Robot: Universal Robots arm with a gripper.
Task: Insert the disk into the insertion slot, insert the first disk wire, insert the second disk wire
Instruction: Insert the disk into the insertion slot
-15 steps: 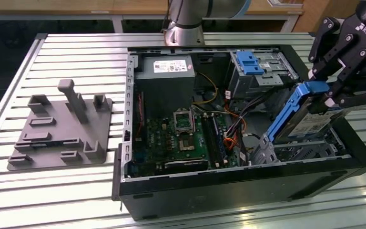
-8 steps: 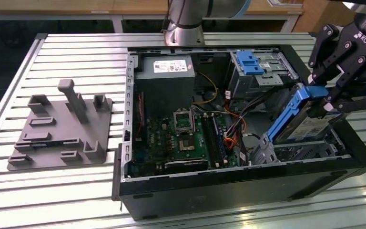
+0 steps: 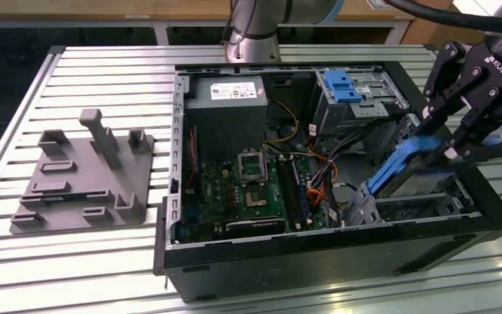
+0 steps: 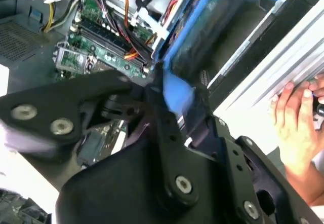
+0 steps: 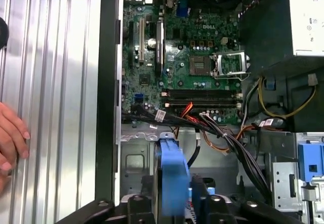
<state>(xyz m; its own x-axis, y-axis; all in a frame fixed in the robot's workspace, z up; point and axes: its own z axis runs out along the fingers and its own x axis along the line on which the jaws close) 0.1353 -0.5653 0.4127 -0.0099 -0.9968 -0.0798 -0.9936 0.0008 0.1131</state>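
My gripper [image 3: 440,149] is part open around the disk [image 3: 405,165], a flat drive in a bright blue carrier. In the exterior view it is on edge and tilted at the case's right end. Its lower end dips into the insertion slot [image 3: 418,204], a small grey sheet-metal cage in the case's near right corner. In the second wrist view the fingers [image 4: 163,113] are apart around the blue edge of the disk [image 4: 215,24]. In the first wrist view the disk [image 5: 172,176] stands over the grey cage floor [image 5: 135,159]. Loose black and orange wires [image 3: 319,178] lie beside the cage.
The open black computer case [image 3: 321,252] lies on a slatted metal table [image 3: 76,261]. Inside are a motherboard [image 3: 249,191], a grey power supply [image 3: 238,91] and a taller bay with a blue latch [image 3: 347,88]. A grey fixture [image 3: 81,173] sits left. A person's hand [image 5: 10,139] rests beside the case.
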